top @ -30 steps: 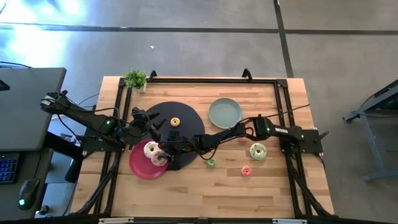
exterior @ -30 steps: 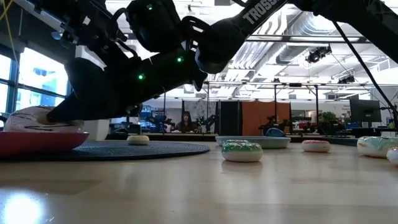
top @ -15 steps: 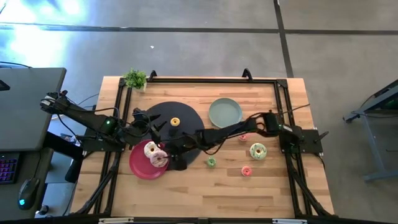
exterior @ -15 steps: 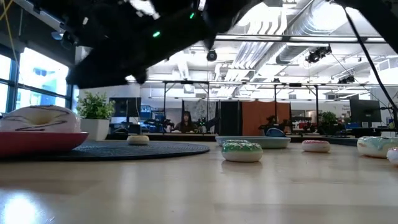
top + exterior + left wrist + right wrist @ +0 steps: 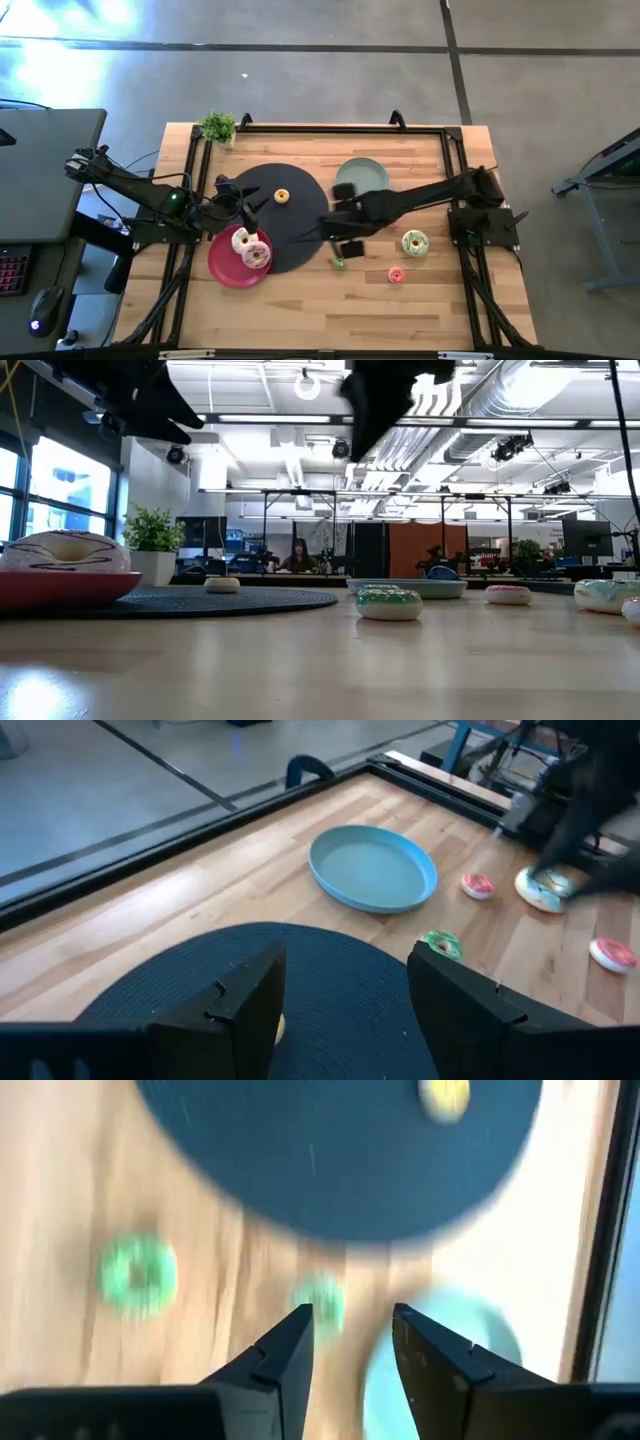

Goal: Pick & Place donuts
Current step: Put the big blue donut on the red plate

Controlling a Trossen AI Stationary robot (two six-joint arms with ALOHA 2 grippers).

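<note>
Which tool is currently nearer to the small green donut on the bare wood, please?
The right tool: it hangs open almost directly over the small green donut, just beside the black mat. The left tool is across the mat, next to the red plate.

Two donuts (image 5: 248, 248) on red plate (image 5: 222, 267), right tool (image 5: 342, 222) empty beside black mat (image 5: 300, 215)

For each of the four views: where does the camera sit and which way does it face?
High: overhead, straight down; both arms, red plate.
Low: table height, level across; arms pass overhead.
Left wrist: behind the open left hand, facing the sage plate.
Right wrist: behind the open right hand, facing down at the black mat.
Shared: the tiny green donut.
</note>
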